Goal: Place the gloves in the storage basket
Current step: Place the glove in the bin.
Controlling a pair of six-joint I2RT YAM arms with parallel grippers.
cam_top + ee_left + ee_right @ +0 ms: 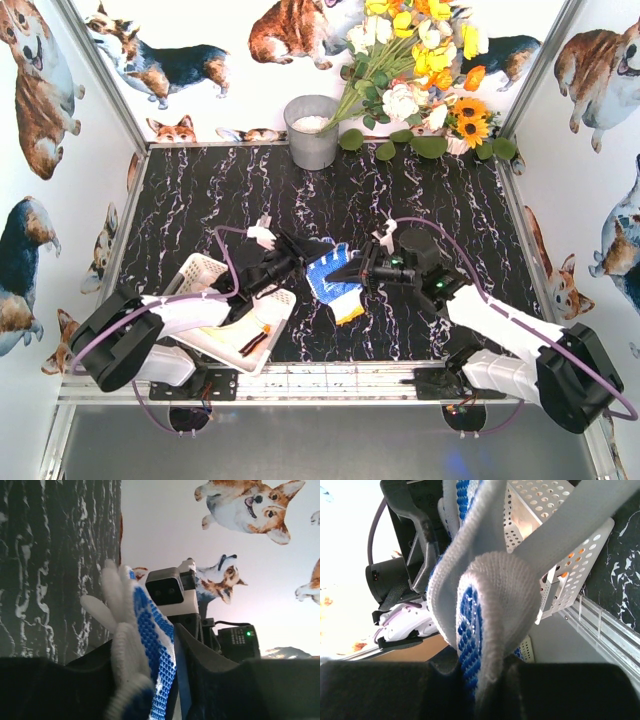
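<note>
A blue-dotted white glove point(331, 281) hangs above the table's middle, between my two grippers. My left gripper point(303, 262) reaches in from the left, its jaws closing on the glove's point(150, 645) finger end. From the right, my right gripper point(352, 272) is shut on the glove's point(485, 610) other side, the knit pinched between its pads. The white storage basket point(200, 270) sits near the front left, under my left arm, and holds a pale glove with orange trim point(255, 340). The basket's perforated wall point(570, 555) shows behind the glove in the right wrist view.
A grey metal bucket point(312, 130) stands at the back centre beside a bunch of flowers point(420, 60). Corgi-patterned walls close in the black marble table point(200, 190) on three sides. An aluminium rail point(330, 380) runs along the near edge.
</note>
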